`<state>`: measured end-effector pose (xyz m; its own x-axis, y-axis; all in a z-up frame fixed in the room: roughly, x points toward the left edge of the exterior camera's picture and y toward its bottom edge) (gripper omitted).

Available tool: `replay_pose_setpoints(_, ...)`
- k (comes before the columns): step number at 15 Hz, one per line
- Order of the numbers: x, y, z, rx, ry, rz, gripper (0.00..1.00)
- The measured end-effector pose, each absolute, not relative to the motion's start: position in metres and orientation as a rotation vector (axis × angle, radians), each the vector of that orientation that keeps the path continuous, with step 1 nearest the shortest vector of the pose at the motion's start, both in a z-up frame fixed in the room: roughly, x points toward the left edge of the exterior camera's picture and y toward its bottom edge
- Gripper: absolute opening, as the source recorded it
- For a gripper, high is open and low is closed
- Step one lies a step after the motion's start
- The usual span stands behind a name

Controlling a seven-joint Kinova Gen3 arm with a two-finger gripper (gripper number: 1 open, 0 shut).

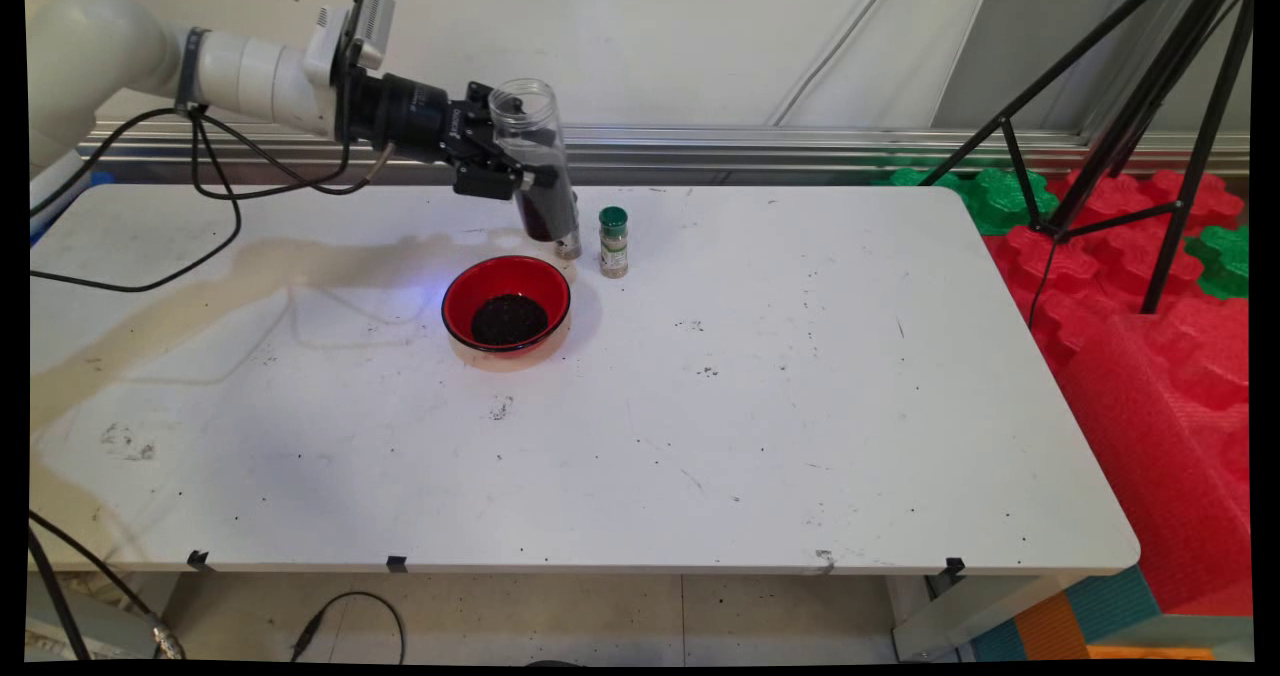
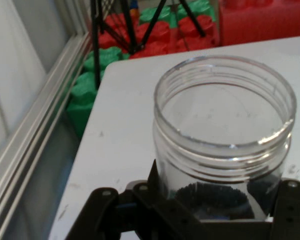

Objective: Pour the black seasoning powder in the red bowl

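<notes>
- Clear plastic, wide-mouthed and lidless, the jar (image 1: 535, 156) hangs in the air above the far part of the tabletop (image 1: 700, 406), nearly upright with its bottom leaning a little to the right; dark grains fill its lower part.
- The black two-finger gripper (image 1: 505, 161) is clamped on the jar's middle from the left, one finger on each side of it in the hand view (image 2: 222, 145), where dark grains show through the wall at the bottom.
- Just below and in front of the jar sits a round red bowl (image 1: 506, 303) with a black rim, holding a heap of the same dark grains in its middle.
- Behind the bowl, partly hidden by the jar's base, stands a small bottle (image 1: 568, 246); its colour is hard to tell.
- Right beside that stands a small spice jar with a green cap (image 1: 613, 242), upright, apart from the bowl.
- The white tabletop is scuffed and dotted with scattered dark specks, with the arm's brownish shadow across its left side.
- Off the right edge lie red and green foam mats (image 1: 1130, 246), with a black tripod (image 1: 1150, 106) standing on them.
</notes>
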<state>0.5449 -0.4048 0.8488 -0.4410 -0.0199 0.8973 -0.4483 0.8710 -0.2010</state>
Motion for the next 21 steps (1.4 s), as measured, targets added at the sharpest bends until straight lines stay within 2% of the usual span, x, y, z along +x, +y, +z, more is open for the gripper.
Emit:
replay_pose_setpoints(13, 0.599, -0.399, 0.840, 0.383, -2.065, 0.638, 0.00)
replay_pose_setpoints(21, 0.613, -0.395, 0.833, 0.318, -2.108, 0.742, 0.00)
